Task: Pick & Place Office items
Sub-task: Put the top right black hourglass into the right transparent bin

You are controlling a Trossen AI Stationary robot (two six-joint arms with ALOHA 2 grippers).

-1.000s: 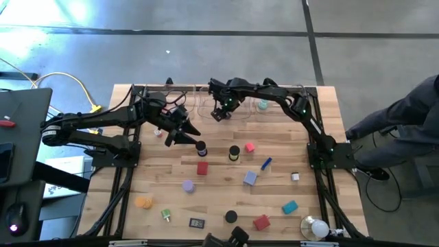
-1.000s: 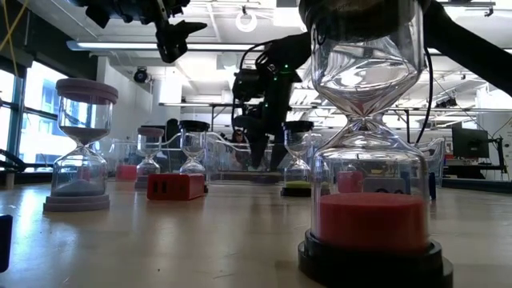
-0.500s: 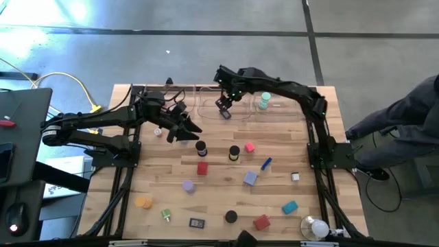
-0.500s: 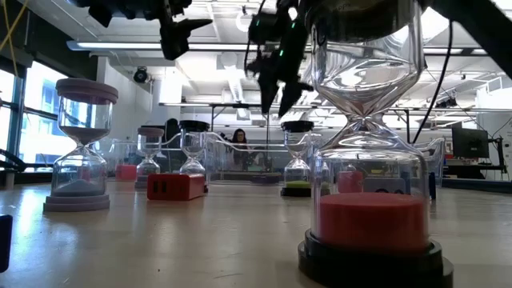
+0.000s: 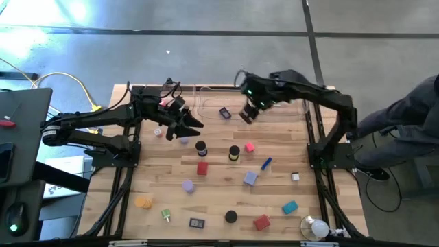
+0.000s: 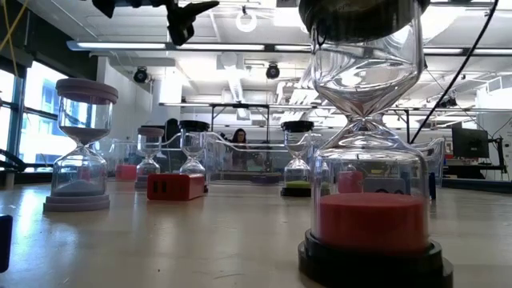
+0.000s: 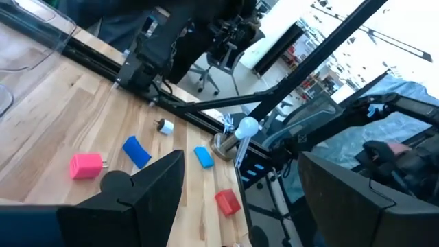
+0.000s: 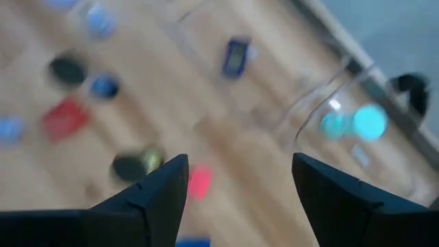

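Above scattered office items [image 5: 250,178], both end effectors, left [image 5: 194,127] and right [image 5: 247,116], hang open, empty.

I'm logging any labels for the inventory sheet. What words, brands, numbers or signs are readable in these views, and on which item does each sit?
None can be read.
Small dark display piece near the table's front edge: face too small to read.
Dark piece in the clear tray: no legible marking.
Monitor in the room behind: screen unreadable.
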